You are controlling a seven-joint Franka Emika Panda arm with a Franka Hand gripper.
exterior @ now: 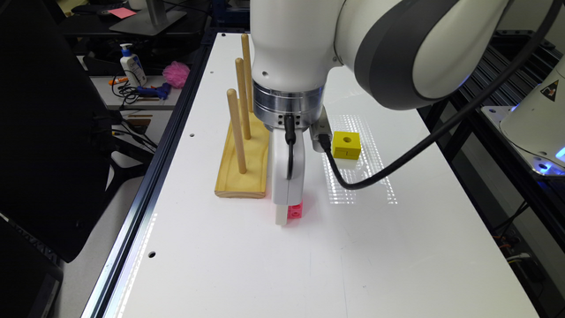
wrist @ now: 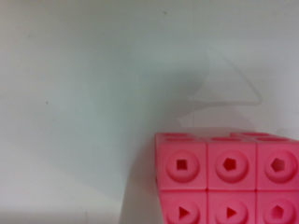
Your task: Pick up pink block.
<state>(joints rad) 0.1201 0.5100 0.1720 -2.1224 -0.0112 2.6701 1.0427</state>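
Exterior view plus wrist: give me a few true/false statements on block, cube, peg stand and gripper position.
1. The gripper is down at the pink block on the white table. True.
2. The yellow cube is stacked on the pink block. False: it sits apart on the table, toward the exterior view's right.
3. The wooden peg stand holds three upright pegs. True.
4. The pink block is threaded on a peg. False: it lies on the table beside the stand.
5. The wrist view shows the pink block's faces with round recesses. True.

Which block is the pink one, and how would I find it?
Start at the wooden peg stand on the white table. Beside its near end, under the robot's white claw, sits the pink block. Unlike the single-holed yellow cube, it is joined little cubes.
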